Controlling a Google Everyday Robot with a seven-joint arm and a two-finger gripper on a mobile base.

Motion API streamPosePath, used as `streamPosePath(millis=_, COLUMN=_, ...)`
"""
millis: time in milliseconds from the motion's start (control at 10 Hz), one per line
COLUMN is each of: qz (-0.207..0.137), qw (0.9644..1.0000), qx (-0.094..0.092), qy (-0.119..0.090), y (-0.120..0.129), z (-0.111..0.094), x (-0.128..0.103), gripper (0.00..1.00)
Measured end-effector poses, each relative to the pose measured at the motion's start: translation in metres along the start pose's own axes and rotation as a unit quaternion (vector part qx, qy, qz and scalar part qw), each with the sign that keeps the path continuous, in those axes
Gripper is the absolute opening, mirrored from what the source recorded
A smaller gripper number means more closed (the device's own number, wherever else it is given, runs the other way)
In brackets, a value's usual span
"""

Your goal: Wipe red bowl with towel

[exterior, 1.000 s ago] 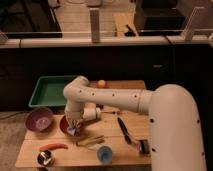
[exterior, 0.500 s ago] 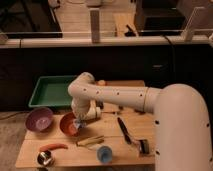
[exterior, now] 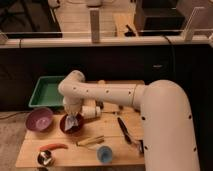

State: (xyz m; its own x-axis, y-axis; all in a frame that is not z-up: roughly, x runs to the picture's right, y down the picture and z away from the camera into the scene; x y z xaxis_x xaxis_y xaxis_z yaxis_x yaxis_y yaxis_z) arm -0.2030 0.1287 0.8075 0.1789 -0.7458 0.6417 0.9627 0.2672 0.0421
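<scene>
The red bowl [exterior: 71, 125] sits on the wooden table [exterior: 115, 150], left of centre. A pale towel [exterior: 70, 120] hangs from my gripper [exterior: 70, 111] down into the bowl. The gripper is at the end of the white arm [exterior: 115, 95], right above the bowl, shut on the towel's top. The bowl's far rim is partly hidden by the towel and gripper.
A purple bowl [exterior: 39, 119] lies left of the red one. A green tray [exterior: 47, 92] is behind. A red pepper [exterior: 53, 147], a metal cup [exterior: 46, 158], a banana [exterior: 90, 142], a blue cup [exterior: 104, 154] and black utensils [exterior: 125, 131] lie at front.
The gripper with the towel has shifted slightly from the bowl's right side toward its middle, and the arm's elbow has swung a little.
</scene>
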Motion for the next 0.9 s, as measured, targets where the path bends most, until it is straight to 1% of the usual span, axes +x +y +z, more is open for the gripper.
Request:
streamPosePath(millis=200, qz=-0.027, qw=0.9996, qx=0.008, qy=-0.005, y=-0.017, z=0.002, x=-0.008, gripper=0.00)
streamPosePath(millis=300, qz=-0.038, qw=0.9991, qx=0.012, qy=-0.013, y=-0.021, z=0.003, x=-0.015, gripper=0.00)
streamPosePath(millis=500, qz=-0.053, qw=0.9972, qx=0.030, qy=-0.044, y=-0.022, z=0.002, x=-0.029, gripper=0.00)
streamPosePath(millis=600, qz=-0.060, qw=0.9962, qx=0.032, qy=-0.055, y=-0.020, z=0.001, x=-0.036, gripper=0.00)
streamPosePath(millis=700, qz=-0.064, qw=0.9956, qx=0.028, qy=-0.062, y=-0.018, z=0.001, x=-0.042, gripper=0.00)
streamPosePath(millis=800, qz=-0.067, qw=0.9947, qx=0.020, qy=-0.075, y=-0.009, z=0.004, x=-0.054, gripper=0.00)
streamPosePath(millis=900, qz=-0.063, qw=0.9947, qx=0.015, qy=-0.080, y=-0.001, z=0.005, x=-0.056, gripper=0.00)
